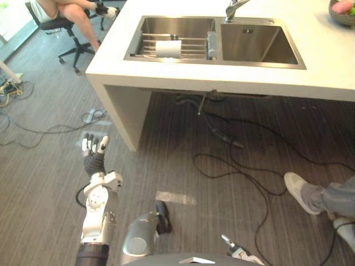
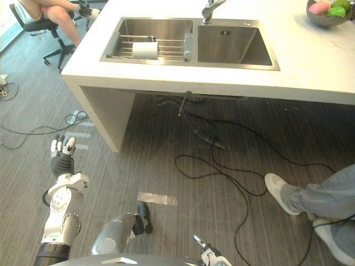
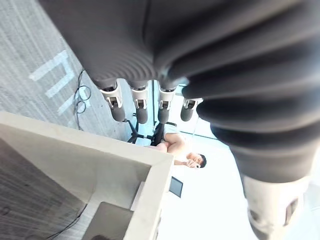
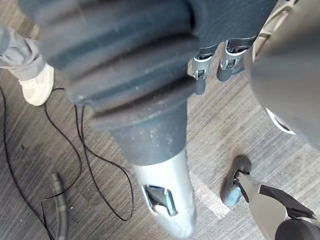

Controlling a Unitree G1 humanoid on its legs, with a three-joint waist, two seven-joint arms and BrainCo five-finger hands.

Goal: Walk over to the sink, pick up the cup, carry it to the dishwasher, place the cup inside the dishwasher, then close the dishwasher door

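From my station I see the cup [image 1: 168, 48] as a plain white, short cylinder, smooth-sided and without a mark I can read. It lies on its side on the wire rack [image 1: 195, 47] in the left basin of the steel sink [image 1: 217, 61], on the rack's near half and closer to the basin's left wall than to the divider. Its long axis runs side to side, parallel with the front edge of the white counter [image 1: 233, 80]. I cannot tell which end is the mouth.

My left hand [image 1: 94, 151] is at about counter-top height, just short of the counter's left corner. Its fingers [image 3: 141, 107] are straight in a row and the hand holds nothing. My right hand [image 4: 200, 80] is hanging at my side with its fingers loose and nothing in them.

A faucet [image 1: 235, 9] stands at the sink's back edge, and a bowl of fruit [image 2: 327, 15] sits at the counter's far right corner. A seated person [image 1: 62, 8] is beyond the counter's left end, and another person's shoe [image 1: 298, 191] rests on the floor to the right.
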